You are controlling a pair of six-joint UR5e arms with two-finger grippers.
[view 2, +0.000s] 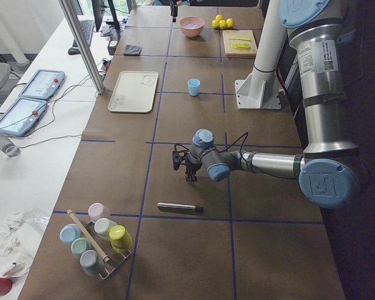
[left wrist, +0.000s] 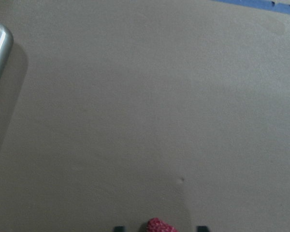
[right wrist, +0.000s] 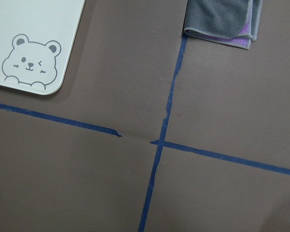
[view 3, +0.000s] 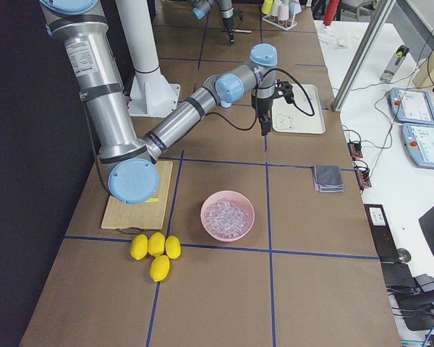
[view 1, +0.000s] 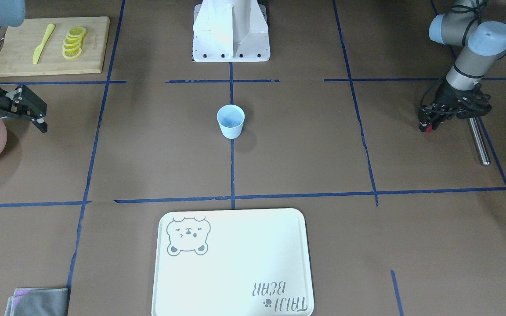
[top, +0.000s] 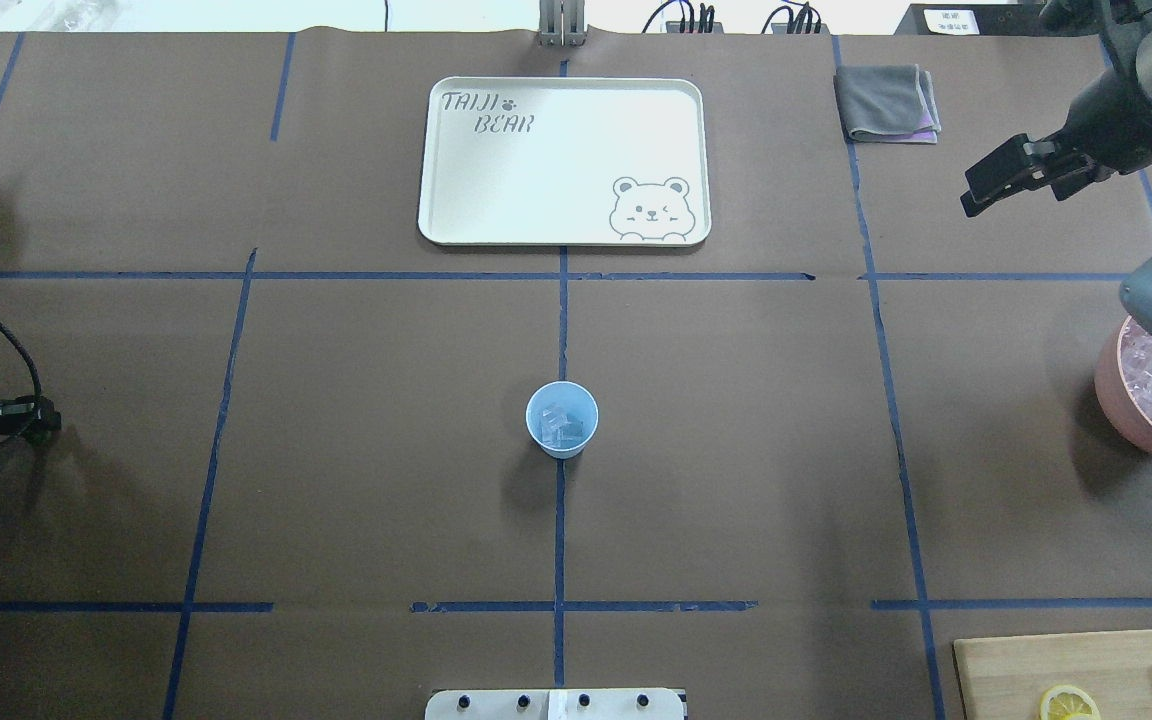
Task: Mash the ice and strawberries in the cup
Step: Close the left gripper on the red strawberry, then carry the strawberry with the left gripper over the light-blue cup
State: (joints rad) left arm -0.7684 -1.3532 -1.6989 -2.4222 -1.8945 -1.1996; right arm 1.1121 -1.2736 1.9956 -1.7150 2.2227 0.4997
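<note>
The pale blue cup [view 1: 231, 122] stands upright at the table's middle, and the overhead view [top: 562, 420] shows a few clear ice cubes [top: 563, 424] in it. My left gripper [view 1: 427, 124] is low over the table far to the robot's left, closing on a small red strawberry [view 1: 428, 129]. The strawberry's red tip shows at the bottom edge of the left wrist view [left wrist: 160, 225]. My right gripper [view 1: 42, 116] is open and empty, raised near the pink bowl [top: 1126, 400], far from the cup.
The pink bowl holds many ice cubes [view 3: 228, 215]. A metal rod [view 1: 479, 142] lies beside my left gripper. A white bear tray [view 1: 233, 263], a grey cloth [view 1: 37, 302], a cutting board [view 1: 95, 44] with lemon slices and a yellow knife, whole lemons [view 3: 153, 253] and a cup rack [view 2: 94, 240] are around.
</note>
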